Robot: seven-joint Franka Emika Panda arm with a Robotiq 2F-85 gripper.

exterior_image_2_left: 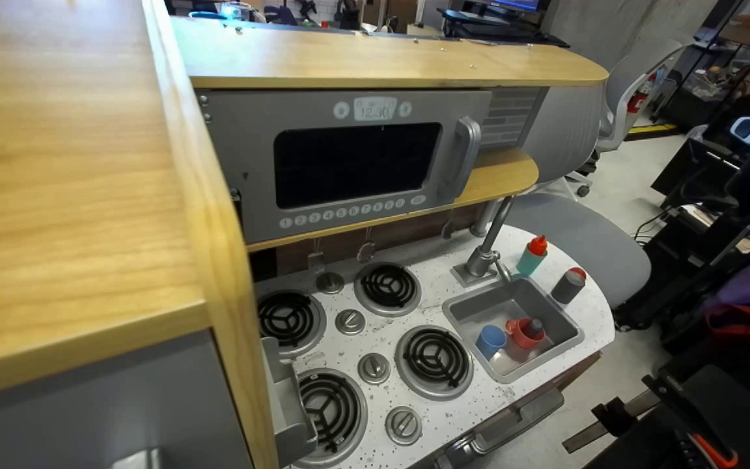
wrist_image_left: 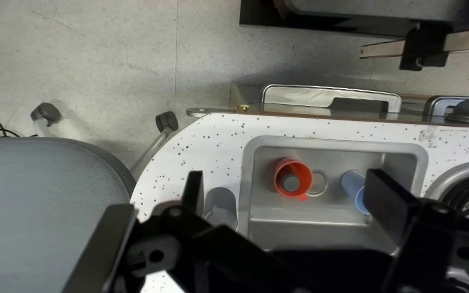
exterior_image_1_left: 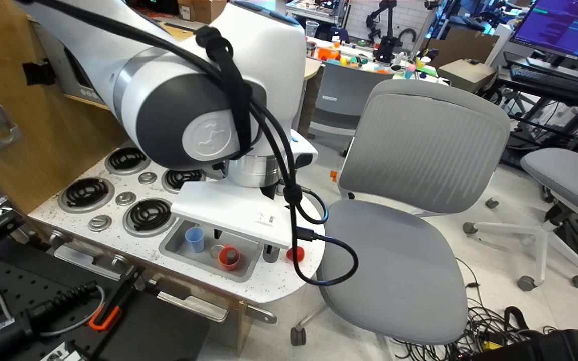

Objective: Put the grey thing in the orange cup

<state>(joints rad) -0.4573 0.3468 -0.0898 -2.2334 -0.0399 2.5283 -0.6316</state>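
1. Franka Panda arm (exterior_image_1_left: 203, 95): its upper links run out of frame at the top left of an exterior view, and the white plate (exterior_image_1_left: 229, 205) at its wrist masks part of the sink below.
2. Speckled white countertop (wrist_image_left: 214, 142): cut by the lower and right edges of the wrist view, with the gripper's body over much of it.
3. Grey sink basin (wrist_image_left: 340, 144): its edge nearest the gripper is lost behind black parts in the wrist view.
4. Robotiq gripper (wrist_image_left: 291, 198): its fingers stand wide apart, dark and close to the lens.
5. Grey cylinder (wrist_image_left: 220, 203): on the counter just beside the basin, too unclear to identify further. A red item (exterior_image_1_left: 295, 254) near it is a faint blur in the wrist view.
6. Blue cup (wrist_image_left: 351, 183): in the basin, part of its mouth covered by a finger.
7. Orange-red toy cup (wrist_image_left: 303, 175): in the basin near the blue cup, mouth turned up.
8. Dark-grey stubby toy piece (wrist_image_left: 290, 182): inside the orange-red toy cup, towards one side. Its round end faces the wrist camera, so its long axis runs roughly up through the mouth; the lower end is hidden, and its exact tilt cannot be told.
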